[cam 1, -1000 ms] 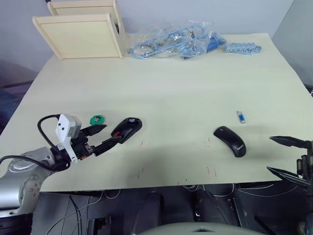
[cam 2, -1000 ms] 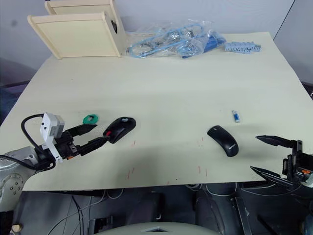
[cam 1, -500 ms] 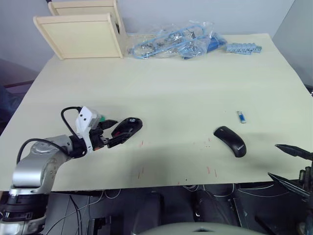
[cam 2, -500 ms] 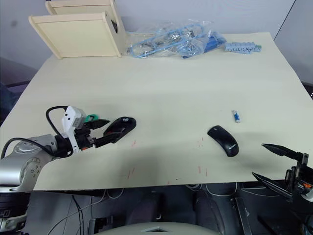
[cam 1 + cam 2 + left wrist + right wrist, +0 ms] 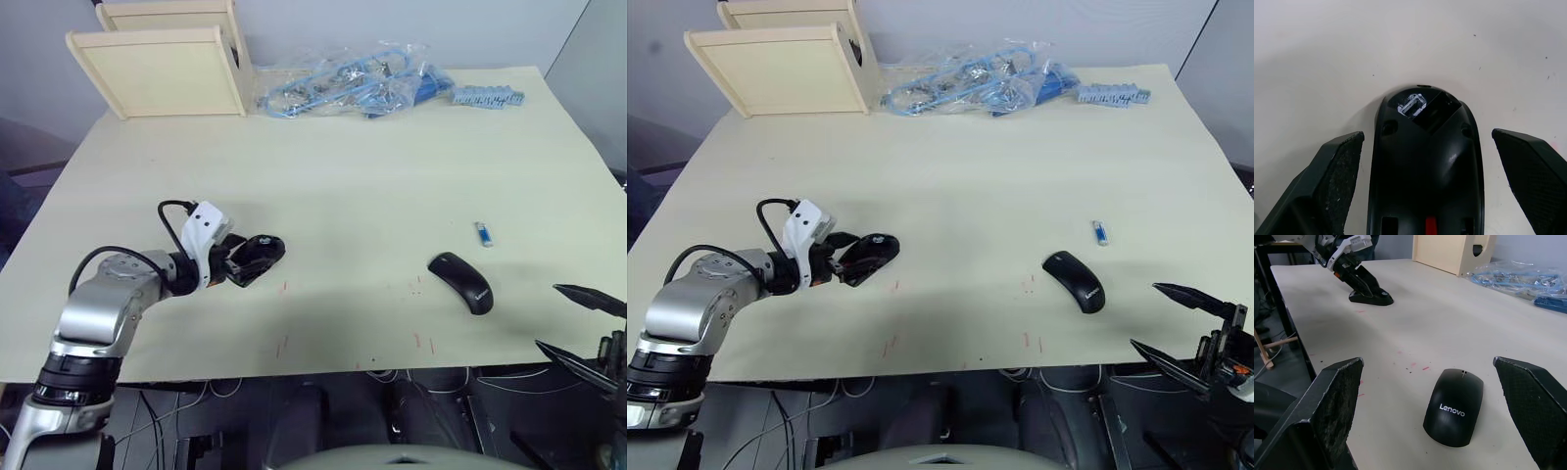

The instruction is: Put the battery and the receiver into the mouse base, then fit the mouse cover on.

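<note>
I see the table [image 5: 392, 166] as a pale, matt, smooth surface. On it, the mouse cover [image 5: 1454, 406] looks like smooth black plastic with a soft shine. The mouse base [image 5: 1425, 161] is black plastic too, with a small shiny metal-like part at its far end. My left gripper [image 5: 1425, 161] has fingers [image 5: 1334, 181] with rough, grainy pads. At the table's far edge, the bags [image 5: 343, 83] are clear, glossy plastic, and the boxes [image 5: 162, 69] look like light matt wood.

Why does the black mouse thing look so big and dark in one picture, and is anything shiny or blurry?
In the left wrist view the mouse base sits very close, in dim shade between the fingers. In the right wrist view the mouse cover has a soft sheen, and the near fingers look blurred.
</note>
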Controlling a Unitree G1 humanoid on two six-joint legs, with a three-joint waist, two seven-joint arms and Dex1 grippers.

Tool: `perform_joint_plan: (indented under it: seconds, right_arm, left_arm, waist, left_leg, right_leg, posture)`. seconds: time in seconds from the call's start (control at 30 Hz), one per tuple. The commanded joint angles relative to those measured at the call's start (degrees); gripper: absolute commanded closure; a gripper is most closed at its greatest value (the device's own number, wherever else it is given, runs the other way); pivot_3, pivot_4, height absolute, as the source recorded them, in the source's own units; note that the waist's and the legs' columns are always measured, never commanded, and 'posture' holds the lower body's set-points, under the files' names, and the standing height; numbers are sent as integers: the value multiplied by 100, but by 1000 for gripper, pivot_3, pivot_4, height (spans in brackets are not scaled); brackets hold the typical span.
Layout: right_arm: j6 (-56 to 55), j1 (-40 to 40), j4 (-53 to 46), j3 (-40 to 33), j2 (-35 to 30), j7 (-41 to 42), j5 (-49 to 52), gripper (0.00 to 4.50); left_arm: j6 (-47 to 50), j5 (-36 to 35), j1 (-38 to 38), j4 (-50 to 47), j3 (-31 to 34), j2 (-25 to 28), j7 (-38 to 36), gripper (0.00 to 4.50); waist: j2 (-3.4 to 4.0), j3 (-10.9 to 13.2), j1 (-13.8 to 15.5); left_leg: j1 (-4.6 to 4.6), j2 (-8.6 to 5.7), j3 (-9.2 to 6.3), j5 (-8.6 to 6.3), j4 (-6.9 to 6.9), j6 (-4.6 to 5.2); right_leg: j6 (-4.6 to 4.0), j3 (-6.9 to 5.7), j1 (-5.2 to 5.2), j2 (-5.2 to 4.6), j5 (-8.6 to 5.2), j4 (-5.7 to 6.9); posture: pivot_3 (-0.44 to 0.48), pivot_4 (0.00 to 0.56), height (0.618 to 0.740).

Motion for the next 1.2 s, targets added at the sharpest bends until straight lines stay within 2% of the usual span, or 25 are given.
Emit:
perform_joint_plan:
  seconds: [0.03, 0.63, 0.73, 0.8, 1.07, 1.2]
  right_arm:
    - [-77, -12, -91, -65, 2, -18, 66, 21]
    - [-74, 0, -79, -75, 27, -33, 81, 21]
    - [-69, 33, -103, -95, 25, -40, 91, 0]
    - [-67, 44, -111, -98, 21, -44, 95, 0]
    - [-12, 80, -154, -77, -7, -96, 112, 0]
    - [4, 82, -127, -77, -39, -113, 93, 0]
  left_arm:
    - [-6, 52, -46, -128, 86, 122, -42, 26]
    - [-659, 409, -136, 438, -182, -36, -388, 26]
    - [-722, 401, -138, 477, -213, -38, -501, 787]
    - [-752, 399, -140, 495, -199, -55, -527, 1570]
    - [-936, 101, -111, 203, -95, -13, -1093, 1562]
    - [-1146, 202, -246, -464, -660, 252, -1721, 1562]
  waist:
    - [0, 0, 3]
    - [0, 0, 9]
    - [0, 0, 5]
    - [2, -1, 8]
    - [1, -1, 8]
    - [1, -1, 8]
  left_leg:
    - [0, 0, 0, 0, 0, 0]
    - [-2, -1, 1, 0, 2, 0]
    - [-2, -1, 1, 0, 2, 0]
    - [-1, -1, 1, 0, 3, 0]
    - [-3, -1, 1, 0, 5, 0]
    - [-4, -1, 1, 0, 5, 0]
  right_leg:
    - [0, 0, 0, 0, 0, 0]
    - [0, -1, 0, -1, 0, 0]
    - [0, -1, 0, -1, 0, 0]
    - [0, -1, 0, -1, 0, 1]
    - [0, -1, 0, -1, 0, 1]
    - [0, -2, 0, -1, 0, 2]
  posture:
    - [0, 150, 740]
    - [0, 150, 740]
    - [0, 150, 740]
    - [0, 150, 740]
    - [0, 150, 740]
    - [0, 150, 740]
